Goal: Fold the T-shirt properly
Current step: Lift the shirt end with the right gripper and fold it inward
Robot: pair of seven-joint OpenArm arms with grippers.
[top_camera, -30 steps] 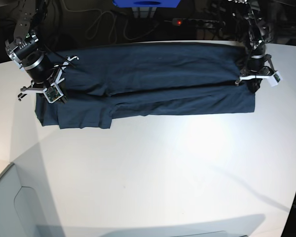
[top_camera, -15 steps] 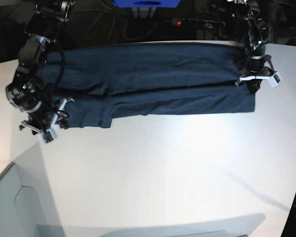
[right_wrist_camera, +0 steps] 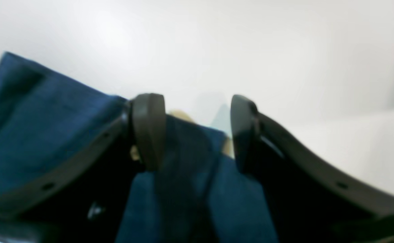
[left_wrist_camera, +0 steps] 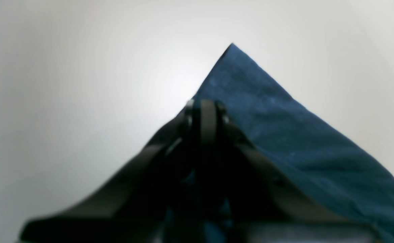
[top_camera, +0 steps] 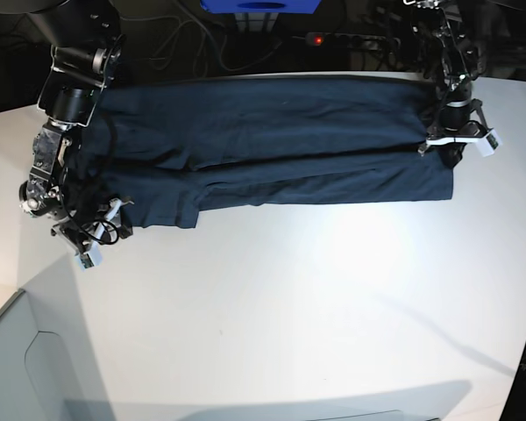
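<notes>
The white table [top_camera: 272, 307] fills most of the base view, and the T-shirt [top_camera: 272, 140] lies flat across its far part as a long dark navy band running from about 9 o'clock to 3 o'clock of the tabletop. A lengthwise fold shows as a crease line along the middle of the band, and a short stepped edge hangs at its lower left.

At the 3 o'clock end of the cloth stands the left gripper [top_camera: 453, 151], pointing down onto the T-shirt's edge. In the left wrist view its fingers [left_wrist_camera: 207, 121] are pressed together with no gap between them, and the navy fabric [left_wrist_camera: 284, 141] spreads away from them toward 1 to 4 o'clock, ending in a pointed corner at 12 o'clock against the bare table [left_wrist_camera: 65, 84]. Cloth sits right at the fingertips, but whether it is pinched between them cannot be told.

At the 8 o'clock corner of the cloth, the right gripper [top_camera: 101, 230] hangs low just at the T-shirt's lower left edge. The right wrist view shows the right gripper [right_wrist_camera: 198, 130] with its jaws spread well apart. Folded navy fabric [right_wrist_camera: 48, 128] lies under and between them, running off to 9 o'clock; neither finger [right_wrist_camera: 148, 130] clamps it.
</notes>
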